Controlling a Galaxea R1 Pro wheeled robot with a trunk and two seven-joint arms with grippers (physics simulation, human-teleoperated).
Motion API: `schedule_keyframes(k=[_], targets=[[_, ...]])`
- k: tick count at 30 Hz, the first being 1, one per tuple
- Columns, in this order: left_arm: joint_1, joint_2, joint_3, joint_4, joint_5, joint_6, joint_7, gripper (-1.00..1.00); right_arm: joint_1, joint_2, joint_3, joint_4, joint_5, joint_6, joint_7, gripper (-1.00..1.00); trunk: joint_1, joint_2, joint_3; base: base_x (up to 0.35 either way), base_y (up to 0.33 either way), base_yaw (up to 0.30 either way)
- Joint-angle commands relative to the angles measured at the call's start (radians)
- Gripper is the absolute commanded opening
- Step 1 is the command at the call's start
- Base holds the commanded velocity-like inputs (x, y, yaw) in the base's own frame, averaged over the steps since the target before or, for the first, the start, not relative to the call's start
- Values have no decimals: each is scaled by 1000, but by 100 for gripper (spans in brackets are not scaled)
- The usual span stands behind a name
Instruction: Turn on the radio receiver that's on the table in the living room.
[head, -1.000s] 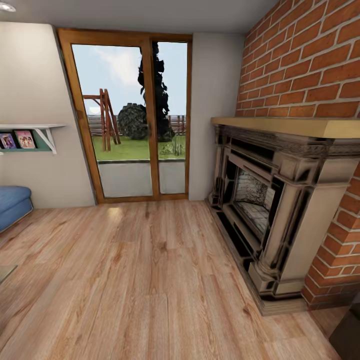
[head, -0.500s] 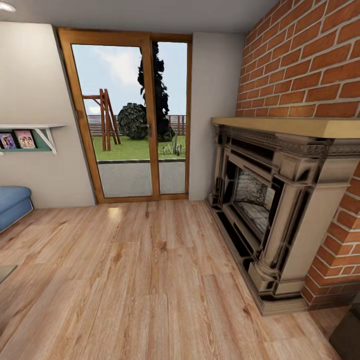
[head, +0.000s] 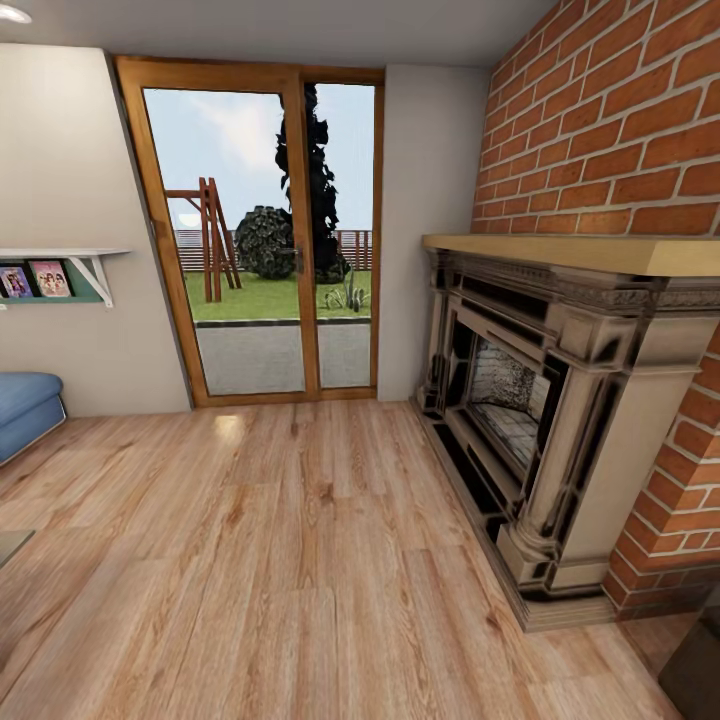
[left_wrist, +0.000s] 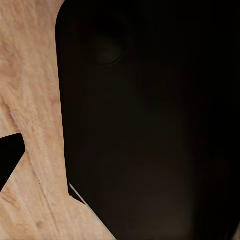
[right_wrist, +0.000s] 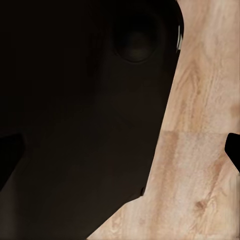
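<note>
The radio receiver is out of view. A glossy grey corner (head: 8, 545) at the head view's left edge may be the table, but too little of it shows to tell. The living room lies ahead, with its light wood plank floor (head: 300, 560), beige walls and wood-framed glass doors (head: 262, 235). In the left wrist view my left gripper (left_wrist: 120, 160) hangs over the floor beside a black part of my own body (left_wrist: 150, 125), one fingertip (left_wrist: 9, 161) at the frame's edge. My right gripper (right_wrist: 120, 155) hangs the same way, its fingertips (right_wrist: 233, 150) spread wide.
A brick fireplace (head: 540, 400) with a wooden mantel juts from the right wall. The end of a blue sofa (head: 25, 410) sits at the left under a wall shelf (head: 60, 275). A dark shape (head: 700, 660) fills the lower right corner.
</note>
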Motion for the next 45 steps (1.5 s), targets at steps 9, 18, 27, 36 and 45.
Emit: schedule_keyframes(k=[9, 18, 27, 36, 45], targets=[[0, 0, 0, 0, 0, 0, 0, 100, 0, 0, 64, 0, 0, 0, 0, 100, 0, 0, 0, 0, 0, 0], [0, 0, 0, 0, 0, 0, 0, 100, 0, 0, 64, 0, 0, 0, 0, 100, 0, 0, 0, 0, 0, 0], [0, 0, 0, 0, 0, 0, 0, 100, 0, 0, 64, 0, 0, 0, 0, 100, 0, 0, 0, 0, 0, 0], [0, 0, 0, 0, 0, 0, 0, 100, 0, 0, 64, 0, 0, 0, 0, 100, 0, 0, 0, 0, 0, 0], [0, 0, 0, 0, 0, 0, 0, 100, 0, 0, 64, 0, 0, 0, 0, 100, 0, 0, 0, 0, 0, 0]])
